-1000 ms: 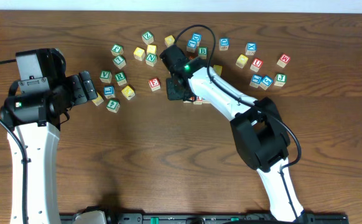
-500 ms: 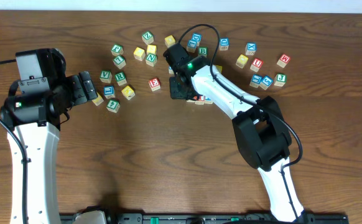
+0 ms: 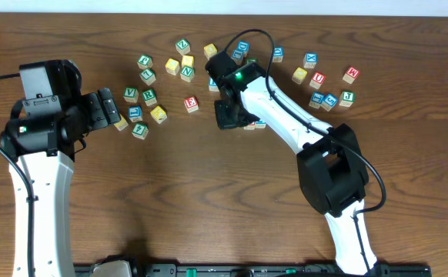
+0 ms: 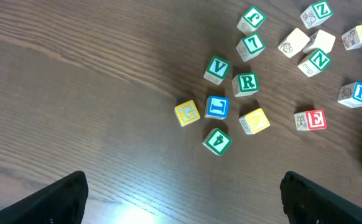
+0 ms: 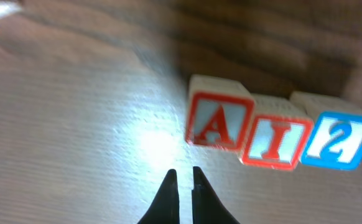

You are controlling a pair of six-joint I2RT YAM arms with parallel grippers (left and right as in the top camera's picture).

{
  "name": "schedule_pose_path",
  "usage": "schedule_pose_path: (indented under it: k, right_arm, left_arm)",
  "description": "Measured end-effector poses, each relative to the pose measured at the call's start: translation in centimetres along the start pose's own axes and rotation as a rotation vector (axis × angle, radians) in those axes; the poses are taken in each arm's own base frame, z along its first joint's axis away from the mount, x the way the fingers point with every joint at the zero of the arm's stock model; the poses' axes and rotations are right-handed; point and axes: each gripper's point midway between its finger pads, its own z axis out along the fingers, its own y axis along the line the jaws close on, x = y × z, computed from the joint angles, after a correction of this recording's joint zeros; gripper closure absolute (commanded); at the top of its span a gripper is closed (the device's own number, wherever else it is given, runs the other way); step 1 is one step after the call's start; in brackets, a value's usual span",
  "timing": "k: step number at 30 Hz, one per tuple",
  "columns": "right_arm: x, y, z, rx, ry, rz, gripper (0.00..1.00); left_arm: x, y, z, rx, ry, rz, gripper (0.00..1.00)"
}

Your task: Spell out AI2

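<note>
The word looks done to me: A block [image 5: 218, 121], I block [image 5: 274, 143] and 2 block [image 5: 339, 142] sit in 1 row toward the far edge of the surface [image 3: 208, 200], midway across. My right claw [image 5: 182, 177] hangs just beside the A, fingers [image 5: 167, 199] pinched together on nothing; the left claw [image 4: 182, 180] gapes empty. Overhead, the right arm [image 3: 285, 123] hides most of the row, and the blurred wrist view leaves any gaps uncertain.

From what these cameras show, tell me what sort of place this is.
Probably a robotics lab bench: a left arm and right arm fixed at a wood-grain table, alphabet blocks scattered on it, plus an A-I-2 row.
</note>
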Motion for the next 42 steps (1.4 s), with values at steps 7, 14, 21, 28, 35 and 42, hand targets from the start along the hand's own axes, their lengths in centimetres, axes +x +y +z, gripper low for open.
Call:
schedule_pose_path:
  k: [7,14,21,28,35,42]
  right_arm:
    - [1.3,-1.3,0.2,0.058,0.048,-0.003,0.99]
    - [2.0,-2.3,1.0,0.105,0.063,-0.005,0.99]
    - [1.6,-3.3,0.9,0.162,0.039,-0.009,0.99]
    - [1.4,-3.9,0.8,0.197,0.023,-0.011,0.99]
    - [1.3,-4.2,0.8,0.213,0.018,-0.011,0.99]
    - [2.0,-4.5,1.6,0.224,0.034,-0.008,0.99]
  left_arm:
    - [0.0,0.0,0.0,0.0,0.0,0.0,0.02]
    - [0.0,0.0,0.0,0.0,0.0,0.0,0.03]
    - [0.0,0.0,0.0,0.0,0.0,0.0,0.02]
    - [0.0,0.0,0.0,0.0,0.0,0.0,0.02]
    - [0.0,0.0,0.0,0.0,0.0,0.0,0.02]
    - [0.0,0.0,0.0,0.0,0.0,0.0,0.02]
